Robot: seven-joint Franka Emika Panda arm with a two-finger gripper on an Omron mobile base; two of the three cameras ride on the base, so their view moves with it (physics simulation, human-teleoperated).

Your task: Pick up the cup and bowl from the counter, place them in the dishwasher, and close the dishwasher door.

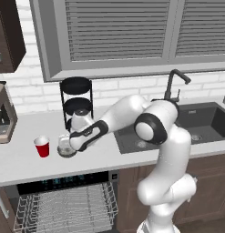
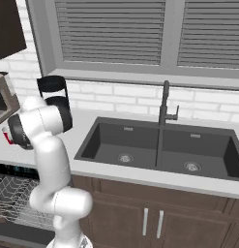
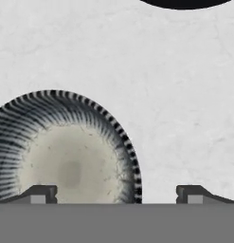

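From the left base view you see the arm reaching left over the counter [image 1: 23, 159], its hand low above the bowl [image 1: 66, 148], which sits just right of the cup [image 1: 42, 146]. The hand covers most of the bowl there, so only its left edge and base show. The fingers themselves are hidden behind the wrist in that view.

In the hand view the gripper [image 3: 116, 194] is spread wide: one fingertip sits over the bowl's [image 3: 66, 152] inside, the other over bare counter [image 3: 184, 95] well to the right, so the near rim lies between them. You cannot tell whether either tip touches the bowl. The bowl is cut off at the left and bottom edges. A dark curved shape at the top edge is too cropped to name.

In the right base view the arm hides nearly all of the cup [image 2: 7, 138]; only a red sliver shows.

The dishwasher [image 1: 63, 205] stands open below the counter, its wire rack pulled out and cut off at the bottom.
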